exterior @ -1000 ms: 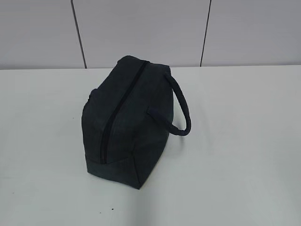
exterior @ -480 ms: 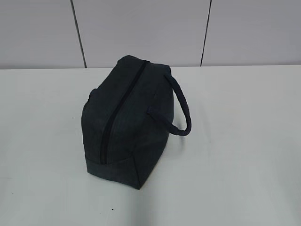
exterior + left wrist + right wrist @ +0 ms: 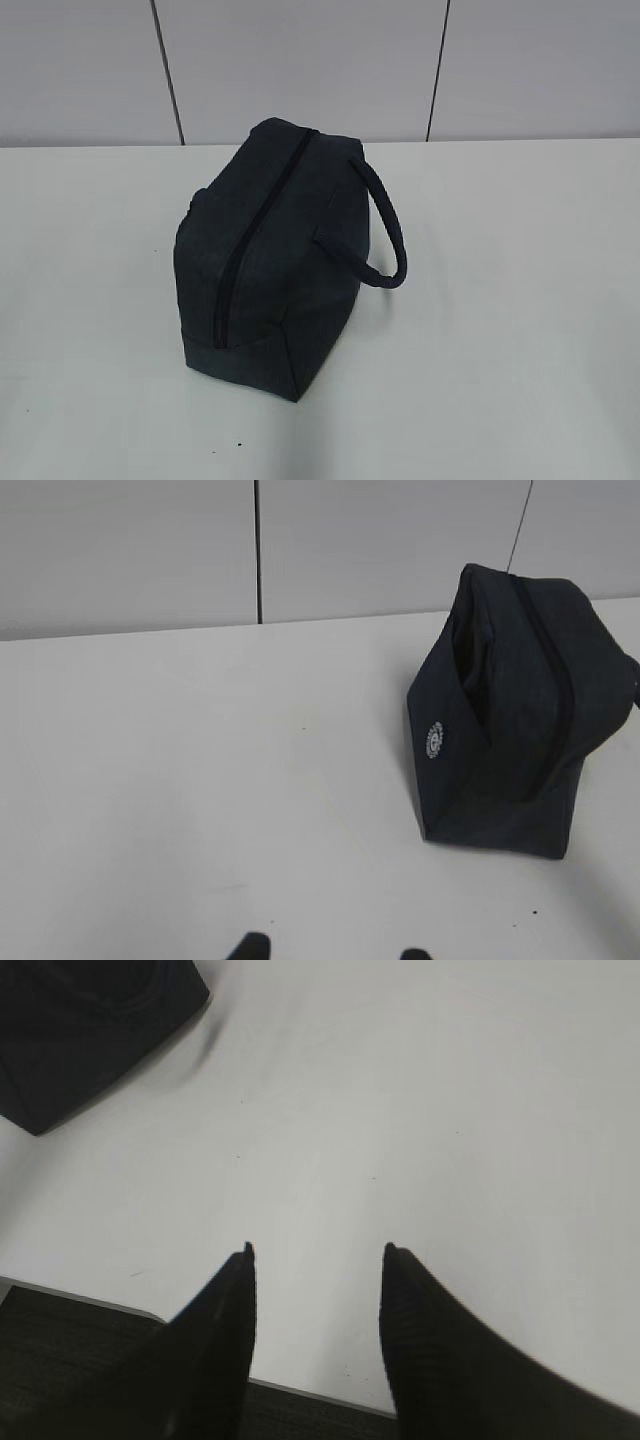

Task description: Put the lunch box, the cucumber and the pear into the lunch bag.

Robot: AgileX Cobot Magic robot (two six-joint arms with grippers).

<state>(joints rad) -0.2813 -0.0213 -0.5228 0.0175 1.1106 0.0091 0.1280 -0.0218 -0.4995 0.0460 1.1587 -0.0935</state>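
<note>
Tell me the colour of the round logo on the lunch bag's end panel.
White, on the dark navy lunch bag; the round logo shows best in the left wrist view.

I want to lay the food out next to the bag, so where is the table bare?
The table is bare right of the bag, past its handle, and left of the bag to the table's edge. A bare strip lies in front too. Behind the bag, only a narrow gap remains before the wall.
</note>
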